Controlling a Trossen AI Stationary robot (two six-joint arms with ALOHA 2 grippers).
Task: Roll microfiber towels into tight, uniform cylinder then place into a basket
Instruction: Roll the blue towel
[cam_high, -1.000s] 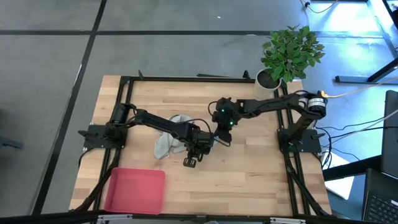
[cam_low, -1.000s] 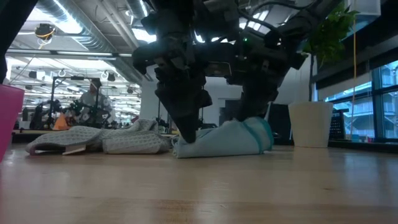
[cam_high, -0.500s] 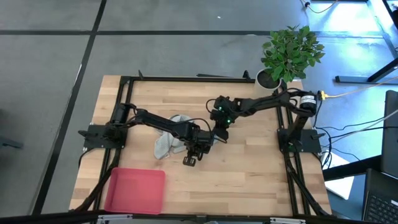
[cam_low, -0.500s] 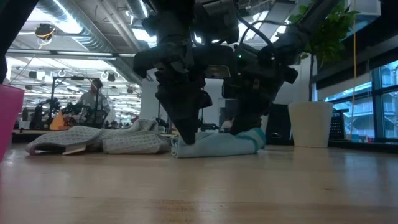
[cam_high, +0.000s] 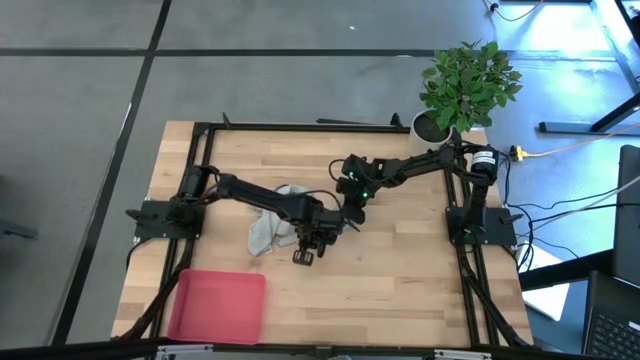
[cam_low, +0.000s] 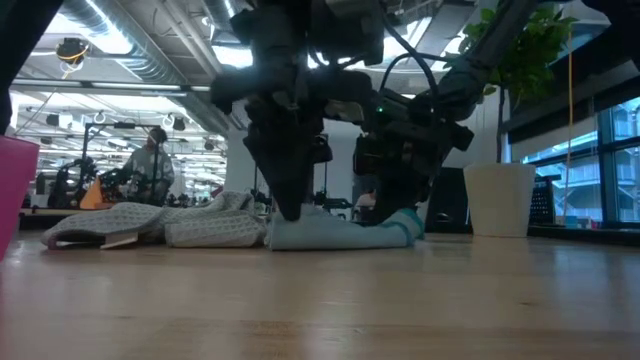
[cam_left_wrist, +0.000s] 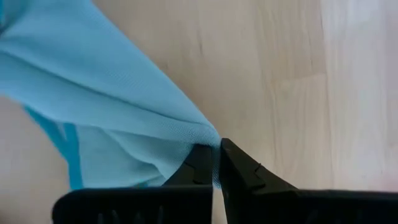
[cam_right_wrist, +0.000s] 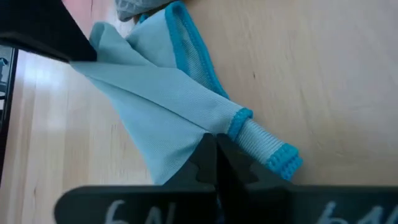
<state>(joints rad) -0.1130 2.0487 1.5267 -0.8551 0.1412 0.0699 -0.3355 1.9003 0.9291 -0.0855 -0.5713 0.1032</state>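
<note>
A light wooden butcher-block table (cam_high: 400, 270) framed by black rails carries two dark robot arms that meet near its centre. The shallow pink-red plastic tray (cam_high: 217, 305) sits at the near left corner, its floor bare, well apart from the cloths. A leafy green plant in a white pot (cam_high: 436, 125) stands at the far right corner, behind the right arm's reach.

Left of centre, a crumpled light grey microfiber towel (cam_high: 268, 228) lies in a loose heap, partly hidden under the left arm; in the low view it spreads flat along the wood (cam_low: 150, 225). Just beside it, to the right, the pale blue-teal microfiber towel (cam_low: 340, 230) lies stretched in a low fold between the two grippers, its darker stitched hem turned towards the right arm (cam_right_wrist: 186, 43).

The left gripper (cam_left_wrist: 214, 152) has its fingers pinched together on one corner of the blue-teal towel, tips down at the table. The right gripper (cam_right_wrist: 214, 146) has its fingers clamped on the opposite end, next to a small rolled hem.

A person (cam_low: 150, 165) stands in the workshop far beyond the table.
</note>
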